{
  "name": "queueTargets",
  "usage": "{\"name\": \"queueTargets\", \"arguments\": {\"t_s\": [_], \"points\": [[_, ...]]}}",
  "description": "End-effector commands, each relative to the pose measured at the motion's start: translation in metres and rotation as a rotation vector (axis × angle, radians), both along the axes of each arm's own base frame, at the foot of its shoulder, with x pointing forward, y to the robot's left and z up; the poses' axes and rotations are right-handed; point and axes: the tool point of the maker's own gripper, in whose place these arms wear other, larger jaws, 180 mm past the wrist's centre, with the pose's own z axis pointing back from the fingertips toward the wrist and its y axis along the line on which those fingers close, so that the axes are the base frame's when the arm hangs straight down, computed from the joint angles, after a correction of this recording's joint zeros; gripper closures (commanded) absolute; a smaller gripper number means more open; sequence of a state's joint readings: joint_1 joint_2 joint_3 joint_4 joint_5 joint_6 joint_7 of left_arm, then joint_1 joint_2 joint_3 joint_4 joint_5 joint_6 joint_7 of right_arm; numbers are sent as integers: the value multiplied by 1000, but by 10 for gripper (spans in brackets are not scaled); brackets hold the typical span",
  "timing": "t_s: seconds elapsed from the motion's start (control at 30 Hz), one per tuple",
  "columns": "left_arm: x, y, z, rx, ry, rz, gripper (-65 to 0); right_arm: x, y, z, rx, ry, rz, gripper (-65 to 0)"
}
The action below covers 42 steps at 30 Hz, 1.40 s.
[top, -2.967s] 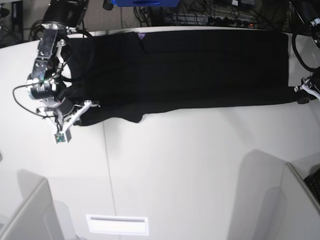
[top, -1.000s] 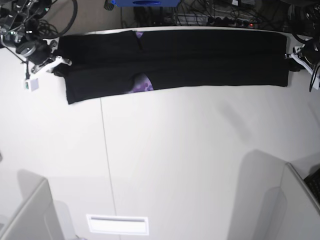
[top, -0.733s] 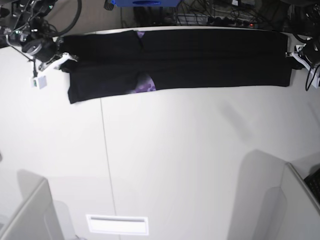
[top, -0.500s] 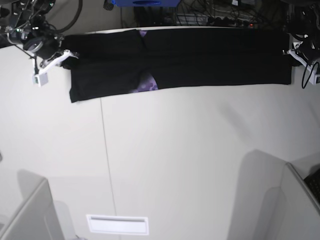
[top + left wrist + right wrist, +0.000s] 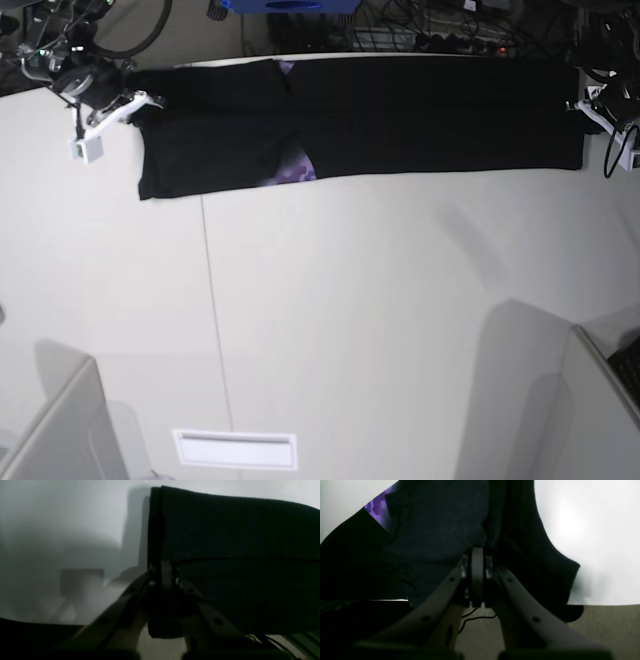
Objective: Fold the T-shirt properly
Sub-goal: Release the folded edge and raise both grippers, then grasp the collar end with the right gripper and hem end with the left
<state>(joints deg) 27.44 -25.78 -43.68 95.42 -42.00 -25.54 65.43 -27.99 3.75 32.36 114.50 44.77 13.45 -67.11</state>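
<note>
T-shirt (image 5: 400, 115): large black short-sleeved cloth garment, lying as a long dark band across the far edge of the white table (image 5: 350, 320), stretched between the two grippers. Small patch of purple print (image 5: 292, 170) peeks out at the near hem, closer to the right gripper's end. Second purple sliver at the far edge, also on that side.

Right gripper (image 5: 477, 555): jaws pressed together, clamped on a bunch of black cloth at the shirt's end; from its wrist view the fabric fans away ahead of the fingertips, with purple print up and to its left. Left gripper (image 5: 163, 571): jaws together too, pinching the opposite end right at a layered cloth edge; folded layers run off to its right, bare table to its left.

Handling, as a judgement: light, limp, no stiffness at all, so it sags and creases wherever it is unsupported. Not fragile, not slippery on this matte top; likely drags rather than slides. Layers can shift against each other, so a pinch should catch every layer at once. Best holds look like the end corners or hems, where the grippers sit now; keeping mild tension between them should keep the band flat. Grabbing mid-panel would probably bunch it.

Cables and gear (image 5: 420, 35) sit beyond the table, past both grippers.
</note>
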Motion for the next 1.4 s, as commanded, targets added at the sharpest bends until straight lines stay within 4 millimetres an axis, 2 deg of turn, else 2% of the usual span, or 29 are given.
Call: {"name": "queueTargets", "arguments": {"t_s": [0.0,0.07,0.2,0.27,0.33,0.4,0.5,0.57,0.63,0.67,0.7,0.77,0.8,0.83,0.9,0.97,1.1,1.27,1.37], "points": [[6,8,10,39,-18,-13,0,4,-3,6,-8,-26,-4,0],[3,13,10,64,-4,-11,0,4,-4,5,-4,-19,-18,0],[1,17,10,83,4,-5,0,3,-7,4,9,2,-78,-155],[4,17,13,88,-4,-9,-115,4,-8,5,8,-2,-86,-191],[10,14,20,103,-26,-30,-245,4,-8,5,9,-4,-86,-188],[17,8,29,118,-55,-55,-347,5,-8,6,11,-12,-83,-189],[28,0,45,143,-104,-91,-433,13,-5,10,18,-55,-94,-188],[34,-9,55,150,-152,-99,-453,23,-1,16,37,-121,-112,-188],[37,-13,61,142,-200,-63,-421,33,2,25,46,-191,-78,-186],[35,-15,59,134,-206,-45,-369,40,2,31,39,-230,-47,-185],[36,-18,57,122,-209,-41,-295,45,7,33,33,-245,-11,-173],[40,-29,49,90,-202,-56,-61,59,16,36,9,-267,56,-99],[41,-33,43,74,-190,-64,0,66,22,35,1,-270,85,-51],[40,-36,35,57,-172,-65,0,72,29,31,-5,-264,115,0],[36,-37,23,28,-141,-57,0,83,37,18,-12,-241,143,0],[38,-35,15,7,-132,-40,0,93,33,0,-37,-195,140,0],[33,-16,1,70,-67,-2,0,103,14,-35,-83,-125,92,0],[30,-6,-7,138,-17,16,0,99,1,-56,-120,-103,59,0],[43,-21,-14,122,-15,-27,0,94,1,-67,-121,-70,53,0]]}}
